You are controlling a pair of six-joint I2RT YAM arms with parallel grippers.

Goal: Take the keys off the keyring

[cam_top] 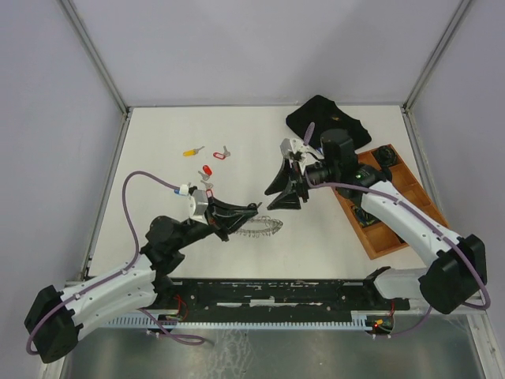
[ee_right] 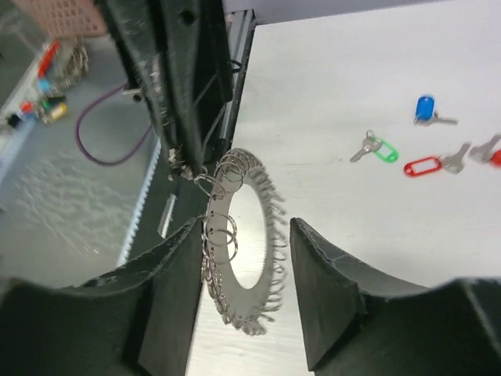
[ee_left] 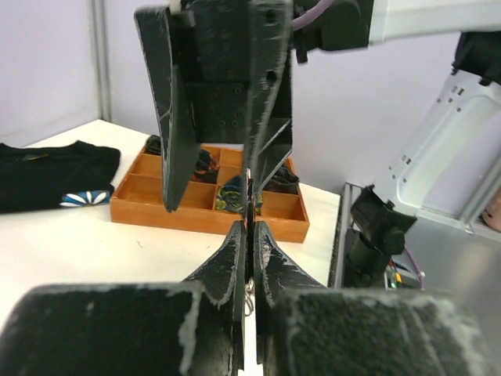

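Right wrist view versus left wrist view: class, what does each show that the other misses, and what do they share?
Only the right wrist view shows, loose on the table, a blue-headed key, a green-headed key and a red-headed key. Only the left wrist view shows the wooden tray and the black cloth. Both show the keyring, the left gripper shut on it, and the open right gripper.

L gripper [ee_left: 249, 229] clamped, R gripper [ee_right: 244, 235] prob. parted
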